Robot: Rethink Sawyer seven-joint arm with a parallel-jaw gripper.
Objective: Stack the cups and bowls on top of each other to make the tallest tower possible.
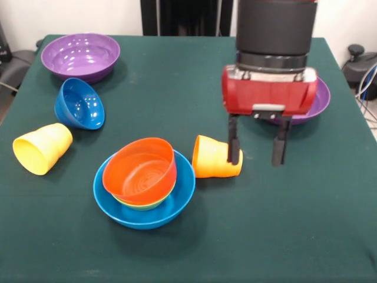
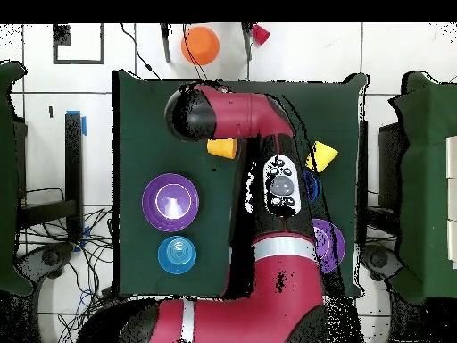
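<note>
My gripper [image 1: 257,154] hangs open over the table's right middle in the front view. The finger on the left in that view overlaps the base end of the orange cup [image 1: 212,157], which lies on its side; whether they touch is unclear. The space between the fingers is empty. To the left, an orange bowl [image 1: 141,168] sits tilted on a green bowl inside the large blue bowl [image 1: 177,203]. The yellow cup [image 1: 42,147] lies on its side at far left. A dark blue bowl [image 1: 79,104] leans on its edge. In the overhead view the arm hides the gripper and this stack.
One purple bowl [image 1: 82,56] stands at the far left, another [image 1: 320,101] behind the gripper. The overhead view shows a cyan bowl [image 2: 176,255] next to a purple bowl [image 2: 170,201]. A red cup [image 2: 260,34] and an orange object [image 2: 200,43] lie off the table.
</note>
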